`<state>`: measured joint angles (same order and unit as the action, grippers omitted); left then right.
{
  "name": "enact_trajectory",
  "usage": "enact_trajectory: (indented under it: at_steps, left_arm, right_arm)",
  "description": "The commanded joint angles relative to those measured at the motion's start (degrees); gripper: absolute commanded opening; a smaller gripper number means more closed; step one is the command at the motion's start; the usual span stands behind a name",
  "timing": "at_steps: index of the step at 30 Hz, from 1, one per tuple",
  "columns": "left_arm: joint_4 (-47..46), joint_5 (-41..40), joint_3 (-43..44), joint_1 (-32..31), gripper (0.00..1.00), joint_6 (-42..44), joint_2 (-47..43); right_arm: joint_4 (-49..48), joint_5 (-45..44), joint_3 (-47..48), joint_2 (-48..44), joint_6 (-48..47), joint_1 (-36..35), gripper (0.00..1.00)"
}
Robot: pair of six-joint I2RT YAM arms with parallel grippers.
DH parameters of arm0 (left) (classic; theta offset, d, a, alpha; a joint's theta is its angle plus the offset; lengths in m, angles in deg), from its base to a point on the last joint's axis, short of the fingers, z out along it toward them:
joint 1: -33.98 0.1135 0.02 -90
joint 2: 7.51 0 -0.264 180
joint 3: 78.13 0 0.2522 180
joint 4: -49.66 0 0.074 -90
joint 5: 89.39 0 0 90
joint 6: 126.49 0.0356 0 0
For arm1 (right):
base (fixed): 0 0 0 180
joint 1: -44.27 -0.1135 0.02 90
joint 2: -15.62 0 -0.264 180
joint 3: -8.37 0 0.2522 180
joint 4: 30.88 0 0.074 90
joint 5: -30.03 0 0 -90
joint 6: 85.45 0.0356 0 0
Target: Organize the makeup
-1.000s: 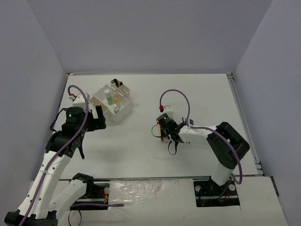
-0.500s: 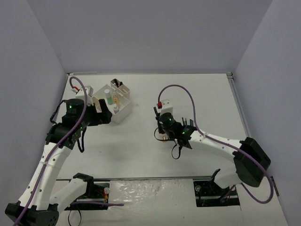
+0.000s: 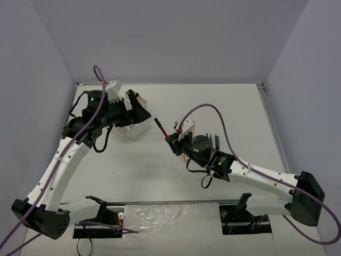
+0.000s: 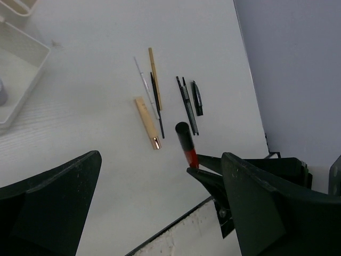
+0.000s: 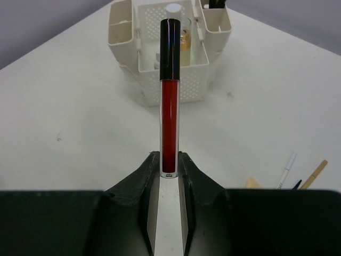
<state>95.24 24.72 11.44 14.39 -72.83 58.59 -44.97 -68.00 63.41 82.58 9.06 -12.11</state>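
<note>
On the left, the left gripper (image 3: 136, 111) hangs over the white box (image 3: 132, 131), its fingers spread wide with nothing between them; the left wrist view looks past them to the table. The box sits toward the far left of the table, and the right wrist view shows a small gold bottle (image 5: 184, 37) already standing in its middle compartment. A bare stretch of table lies between the box and the red tube (image 5: 169, 106), which is raised off the surface and gripped at its base by the right gripper (image 3: 172, 142), fingers clenched on either side of it. The tube is a slim clear stick filled with deep red, topped by a long glossy black cap. Its long axis runs straight out from the fingers, cap first, and in the right wrist view it lines up almost exactly with the box beyond. So the box lies dead ahead of the tube, and the left arm, not the right, is the one placed to carry it there. Further right, on the table just beside the right gripper, wait the loose pieces: a tan stick (image 4: 146, 123), a thin white one (image 4: 143, 81), and several black pencils (image 4: 187, 104) lying roughly parallel.
</note>
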Motion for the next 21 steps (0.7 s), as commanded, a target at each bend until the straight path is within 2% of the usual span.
enact_trajectory:
  at_steps: [1, 5, 11, 16, 18, 21]
  left_arm:
    - [-2.76, 1.26, 5.37, -4.57, 0.93, -3.38, 2.56]
    - [-1.52, 0.11, 6.41, -7.43, 0.91, -3.95, 5.01]
    - [-1.85, -0.56, 6.54, -9.05, 0.76, -4.96, 6.67]
    - [-2.89, -0.82, 6.33, -9.81, 0.55, -6.04, 7.11]
    - [-3.21, -0.99, 6.18, -9.85, 0.50, -6.26, 7.10]
    - [-3.73, -0.70, 5.85, -9.93, 0.37, -6.81, 7.42]
  right_arm:
    - [-8.57, 4.36, 0.88, -1.83, -3.57, -0.61, 0.00]
    - [-9.32, 5.42, 0.88, -1.92, -3.81, -0.67, 0.00]
    - [-10.12, 5.48, 0.12, -2.36, -3.81, -0.75, 0.00]
    - [-10.64, 5.00, -0.38, -2.61, -3.89, -0.75, 0.00]
    - [-10.75, 5.00, -0.51, -2.63, -3.90, -0.75, 0.00]
    - [-11.13, 5.00, -0.93, -3.01, -3.90, -0.75, 0.00]
